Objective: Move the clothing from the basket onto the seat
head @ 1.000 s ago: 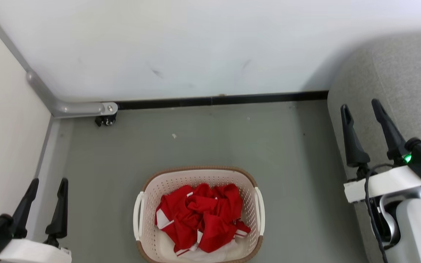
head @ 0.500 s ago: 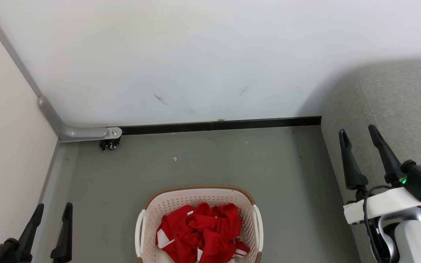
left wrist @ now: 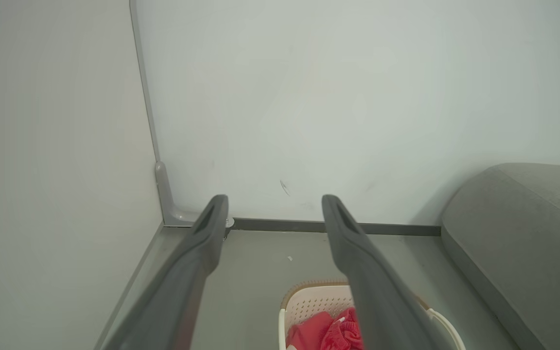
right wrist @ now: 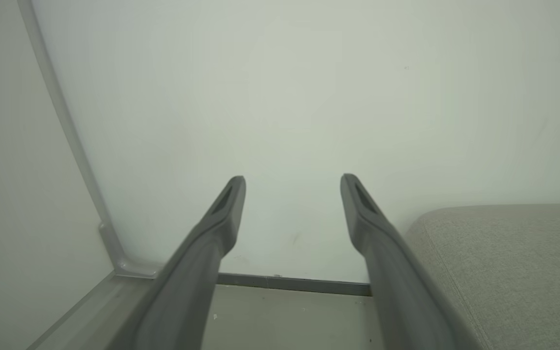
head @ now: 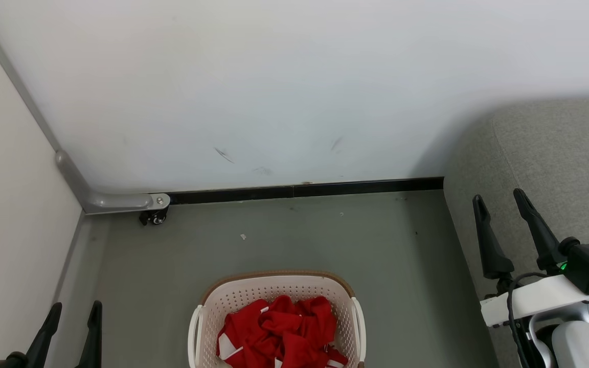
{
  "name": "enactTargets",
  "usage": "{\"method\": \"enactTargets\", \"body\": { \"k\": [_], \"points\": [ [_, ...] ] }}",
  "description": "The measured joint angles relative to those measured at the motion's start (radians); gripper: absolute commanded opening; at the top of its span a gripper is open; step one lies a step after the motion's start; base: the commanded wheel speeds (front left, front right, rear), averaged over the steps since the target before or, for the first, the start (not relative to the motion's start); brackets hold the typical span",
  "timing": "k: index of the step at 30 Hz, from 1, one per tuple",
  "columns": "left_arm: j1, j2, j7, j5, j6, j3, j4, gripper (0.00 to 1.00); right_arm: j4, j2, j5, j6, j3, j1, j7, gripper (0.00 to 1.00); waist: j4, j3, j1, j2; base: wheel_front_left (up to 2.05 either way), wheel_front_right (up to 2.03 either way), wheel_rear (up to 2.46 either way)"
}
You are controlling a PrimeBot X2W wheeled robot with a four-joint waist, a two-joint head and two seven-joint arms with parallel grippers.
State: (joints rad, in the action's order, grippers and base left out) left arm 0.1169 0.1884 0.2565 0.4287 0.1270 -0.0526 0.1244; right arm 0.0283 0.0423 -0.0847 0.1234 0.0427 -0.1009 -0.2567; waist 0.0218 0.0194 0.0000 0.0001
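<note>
Right, down at the bottom edge of the head view stands the cream-white oval plastic laundry basket with perforated sides (head: 274, 291). Its brown rim curves across the far end and a white handle sits on each side. Heaped inside is the red sports clothing of thin fabric (head: 279, 332), crumpled into loose folds. Flashes of white trim show at its left side and along its lower edge. The pile covers most of the basket's floor and lies below the rim.

The basket rests on the grey-green floor (head: 294, 240), well apart from the black skirting strip (head: 304, 190) at the foot of the white wall (head: 294, 92). Off to the right rises the large grey fabric-upholstered sofa seat (head: 555, 163), rounded at its corner, with bare floor between it and the basket.

Over to the arms now. The left gripper (head: 77, 304) pokes up at the lower left, near the pale side wall. Its two long dark fingers are spread apart with nothing between them. The right gripper (head: 498, 196) hangs in front of the seat's near edge, jaws likewise parted and empty, a green light glowing at its wrist. From the left wrist, the basket's far end and a patch of red peek out beneath the spread fingers.
</note>
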Motion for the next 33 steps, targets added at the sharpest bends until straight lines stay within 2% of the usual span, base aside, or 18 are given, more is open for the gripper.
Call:
{"method": "enactTargets", "body": {
  "k": [16,24,33],
  "points": [
    [0.016,-0.002,0.000,-0.008,0.000,0.011,-0.037,1.00,-0.023,0.000,0.000,0.000,-0.004,0.018,0.000,1.00,0.002,0.019,0.0000,0.0000,0.00,0.00,0.00],
    [0.016,0.006,0.000,-0.009,0.000,0.071,-0.041,1.00,-0.028,0.000,0.000,0.000,-0.025,0.017,0.000,1.00,0.006,0.038,0.0000,0.0000,0.00,0.00,0.00],
    [0.003,0.045,0.000,-0.009,0.000,0.166,-0.045,1.00,-0.055,0.000,0.001,0.000,-0.058,0.009,0.000,1.00,0.007,0.077,0.0000,0.0000,0.00,0.00,0.00]
  ]
}}
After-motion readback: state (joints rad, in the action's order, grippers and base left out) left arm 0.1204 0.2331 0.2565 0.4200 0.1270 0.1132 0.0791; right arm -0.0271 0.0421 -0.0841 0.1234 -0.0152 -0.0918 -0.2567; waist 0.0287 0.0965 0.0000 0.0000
